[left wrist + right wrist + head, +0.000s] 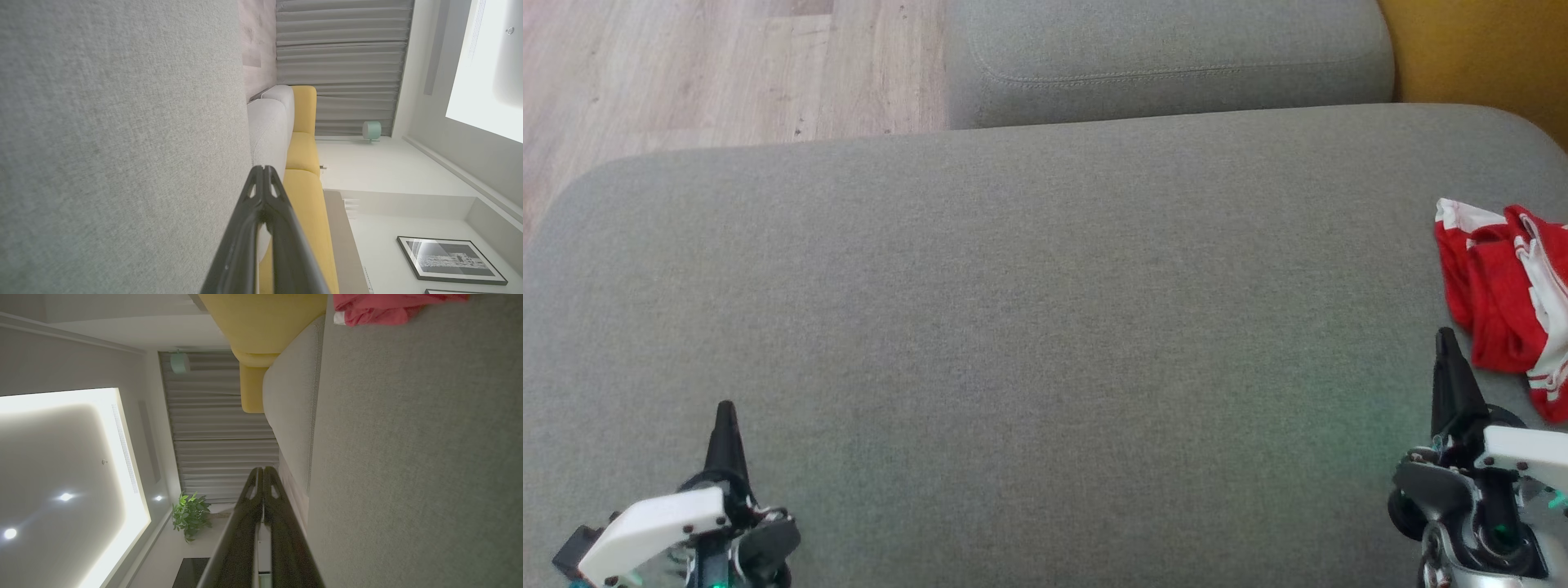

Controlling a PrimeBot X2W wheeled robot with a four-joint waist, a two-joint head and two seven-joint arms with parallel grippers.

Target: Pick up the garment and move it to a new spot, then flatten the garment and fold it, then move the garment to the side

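- Currently my left end effector [725, 408] is at the grey cushion's [1045, 310] near left, its 2 fingers pressed together, empty.
- My right end effector [1445, 336] is likewise pressed together, empty.
- Red-and-white garment [1507, 302] lies crumpled at the cushion's right edge, just beside my right fingertips.

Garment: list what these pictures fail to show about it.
Head view: the garment runs off the right edge; its full outline and kind are cut off.
Right wrist view: the top edge crops it to a crumpled strip.
Head view: whether the shut right gripper touches the grey cushion can't be judged from above.
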